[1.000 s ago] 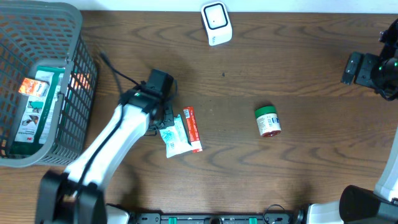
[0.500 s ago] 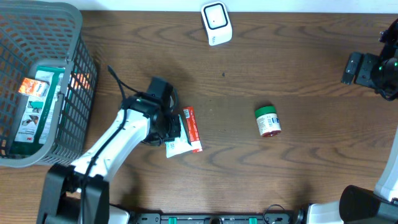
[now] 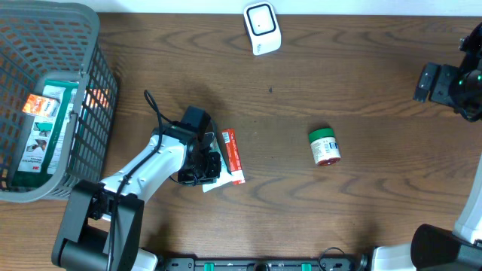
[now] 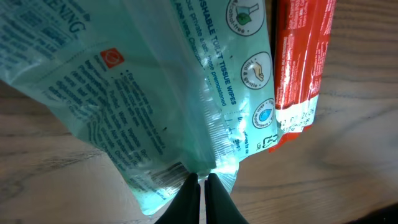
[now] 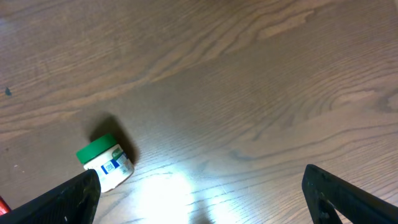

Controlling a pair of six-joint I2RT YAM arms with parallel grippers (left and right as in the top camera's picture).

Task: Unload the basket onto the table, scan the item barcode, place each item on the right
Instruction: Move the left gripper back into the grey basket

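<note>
Wipes packet, under left hand

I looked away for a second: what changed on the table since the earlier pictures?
The left gripper moved down the overhead view onto the wipes and is now at their edge, shut and empty. The wipes hardly shifted. The red pack, jar, scanner, basket and open right gripper stayed put.

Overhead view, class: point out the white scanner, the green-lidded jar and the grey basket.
white scanner (image 3: 261, 22), overhead view, on its dark front window.
green-lidded jar (image 3: 326, 152), overhead view, on its body below the lid.
grey basket (image 3: 99, 113), overhead view, on its mesh side wall.
</note>
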